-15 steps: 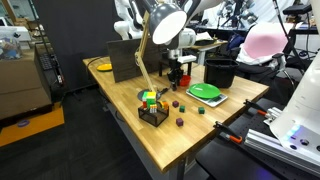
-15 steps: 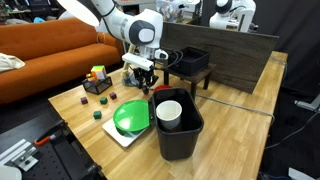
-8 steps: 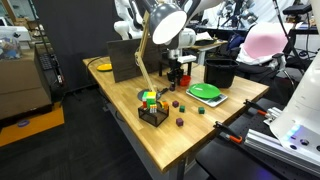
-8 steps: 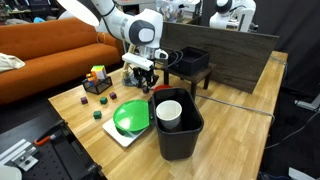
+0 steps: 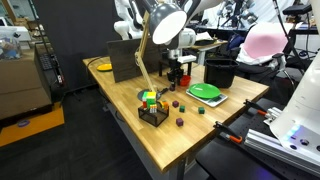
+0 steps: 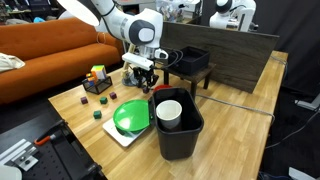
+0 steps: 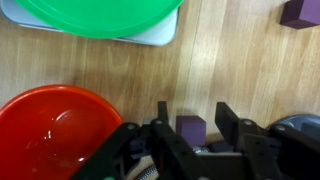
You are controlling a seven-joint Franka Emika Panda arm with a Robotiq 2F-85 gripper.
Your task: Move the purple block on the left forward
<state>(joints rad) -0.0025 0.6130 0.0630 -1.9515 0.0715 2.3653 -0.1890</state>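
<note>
In the wrist view the purple block (image 7: pixel 191 129) is seen resting on the table (image 7: pixel 230 60) squarely between the spread jaws of the gripper (image 7: pixel 192 108), apparently not yet pinched, while a second purple block (image 7: pixel 300 12) is seen well beyond.

The pincer (image 5: pixel 178 70) hangs low over the wooden worktop (image 5: pixel 190 140), beside a black bin (image 5: pixel 220 72). A green plate (image 5: pixel 207 92) lies before the bin, and small blocks (image 5: pixel 179 122) sit scattered near a black box (image 5: pixel 153 112) of coloured pieces
</note>
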